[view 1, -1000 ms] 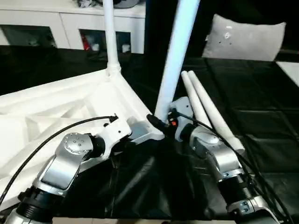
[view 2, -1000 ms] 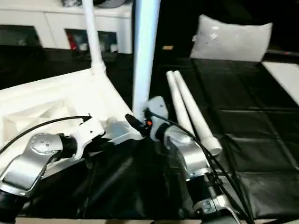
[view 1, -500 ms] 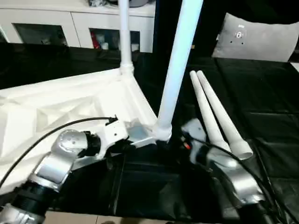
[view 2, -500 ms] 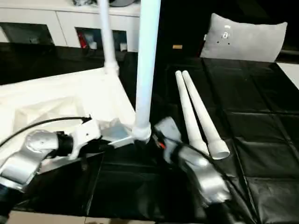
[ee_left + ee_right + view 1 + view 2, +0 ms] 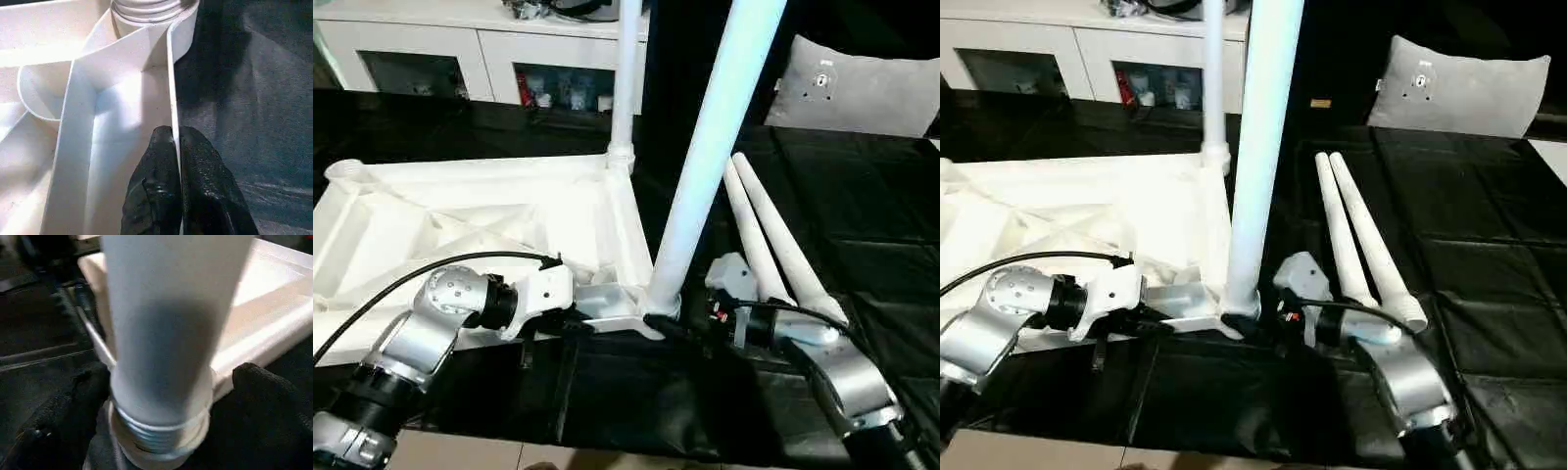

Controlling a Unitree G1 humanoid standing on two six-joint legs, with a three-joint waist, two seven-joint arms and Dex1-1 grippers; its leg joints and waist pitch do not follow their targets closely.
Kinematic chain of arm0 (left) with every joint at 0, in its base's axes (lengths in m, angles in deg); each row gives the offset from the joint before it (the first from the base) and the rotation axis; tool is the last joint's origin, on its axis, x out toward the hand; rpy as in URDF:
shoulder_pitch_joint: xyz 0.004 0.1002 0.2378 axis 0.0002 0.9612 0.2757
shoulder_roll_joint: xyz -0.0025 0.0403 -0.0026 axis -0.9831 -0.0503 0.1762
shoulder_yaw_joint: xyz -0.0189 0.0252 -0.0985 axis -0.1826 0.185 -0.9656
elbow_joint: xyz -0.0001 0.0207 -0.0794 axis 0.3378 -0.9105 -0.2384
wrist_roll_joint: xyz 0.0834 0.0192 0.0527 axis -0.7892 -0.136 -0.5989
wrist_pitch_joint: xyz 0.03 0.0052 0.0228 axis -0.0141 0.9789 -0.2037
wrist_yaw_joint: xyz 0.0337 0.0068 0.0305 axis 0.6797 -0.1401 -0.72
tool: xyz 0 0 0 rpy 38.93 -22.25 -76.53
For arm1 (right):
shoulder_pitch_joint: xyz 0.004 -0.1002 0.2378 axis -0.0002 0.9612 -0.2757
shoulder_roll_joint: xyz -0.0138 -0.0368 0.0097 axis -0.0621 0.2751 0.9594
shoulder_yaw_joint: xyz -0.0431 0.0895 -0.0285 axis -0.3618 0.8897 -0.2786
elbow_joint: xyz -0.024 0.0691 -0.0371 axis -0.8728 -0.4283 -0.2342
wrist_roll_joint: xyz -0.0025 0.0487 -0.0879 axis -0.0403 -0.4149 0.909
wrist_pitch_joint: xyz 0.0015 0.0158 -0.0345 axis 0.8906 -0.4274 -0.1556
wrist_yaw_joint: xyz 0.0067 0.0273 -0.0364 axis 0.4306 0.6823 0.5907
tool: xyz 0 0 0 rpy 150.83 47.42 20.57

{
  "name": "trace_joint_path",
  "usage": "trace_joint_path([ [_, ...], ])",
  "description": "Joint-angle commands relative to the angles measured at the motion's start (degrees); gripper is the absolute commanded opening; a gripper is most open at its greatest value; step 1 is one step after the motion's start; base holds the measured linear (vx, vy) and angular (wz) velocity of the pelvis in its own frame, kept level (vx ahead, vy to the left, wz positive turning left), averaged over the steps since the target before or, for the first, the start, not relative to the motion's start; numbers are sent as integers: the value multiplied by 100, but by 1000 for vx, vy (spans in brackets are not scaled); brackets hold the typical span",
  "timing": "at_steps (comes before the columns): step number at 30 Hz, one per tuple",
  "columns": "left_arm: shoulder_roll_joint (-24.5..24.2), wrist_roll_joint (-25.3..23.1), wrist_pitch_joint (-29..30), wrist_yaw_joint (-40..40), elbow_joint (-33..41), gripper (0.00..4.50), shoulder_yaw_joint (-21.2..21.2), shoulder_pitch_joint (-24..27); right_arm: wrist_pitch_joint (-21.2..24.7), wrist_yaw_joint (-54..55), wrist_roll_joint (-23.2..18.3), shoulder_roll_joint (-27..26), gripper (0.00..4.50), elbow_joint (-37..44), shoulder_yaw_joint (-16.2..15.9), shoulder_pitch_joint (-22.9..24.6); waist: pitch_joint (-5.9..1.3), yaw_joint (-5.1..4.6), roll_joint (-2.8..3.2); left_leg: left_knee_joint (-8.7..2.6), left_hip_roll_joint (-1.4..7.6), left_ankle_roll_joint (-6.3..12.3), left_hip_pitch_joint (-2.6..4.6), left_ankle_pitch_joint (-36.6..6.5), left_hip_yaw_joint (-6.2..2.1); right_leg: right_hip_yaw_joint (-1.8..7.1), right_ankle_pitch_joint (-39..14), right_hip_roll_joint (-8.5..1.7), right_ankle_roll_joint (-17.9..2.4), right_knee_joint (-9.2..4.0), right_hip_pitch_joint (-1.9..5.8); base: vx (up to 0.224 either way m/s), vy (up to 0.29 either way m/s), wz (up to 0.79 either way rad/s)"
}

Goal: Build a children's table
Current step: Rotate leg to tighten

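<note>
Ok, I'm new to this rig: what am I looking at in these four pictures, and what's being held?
The two wide pictures come from the robot's head, looking down over its silver arms. The white table top lies upside down on black sheeting, two legs standing in its corner sockets. Two spare legs lie beside it. The close-ups are wrist cameras. The left pincer is shut on the top's thin edge wall. The right pincer stands open around the near leg, its threaded base showing.

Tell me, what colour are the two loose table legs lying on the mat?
The two loose legs are plain white, lying on a black mat. The right eye view shows them best.
</note>
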Motion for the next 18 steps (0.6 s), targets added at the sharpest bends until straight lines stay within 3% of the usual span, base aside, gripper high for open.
trace_joint_path([
  [1,2,17,-187,173,56,0,162,-140,65,-126,-87,52,447,73,-42,-71,-412,-14,104,-364,137,114,20,-827,-2,280,-306,-382,-1333,-392,336,0,0,0],
  [2,18,14,-228,219,22,0,172,-173,103,-237,-109,60,418,15,-51,-120,-413,-9,103,-365,139,113,23,-816,-5,276,-304,-378,-1343,-389,330,0,0,0],
  [18,4,-35,-423,300,-218,0,191,-227,311,-507,-149,86,289,-77,-107,-186,-422,5,87,-342,129,130,7,-664,-6,267,-130,-373,-1371,-355,344,0,0,0],
])
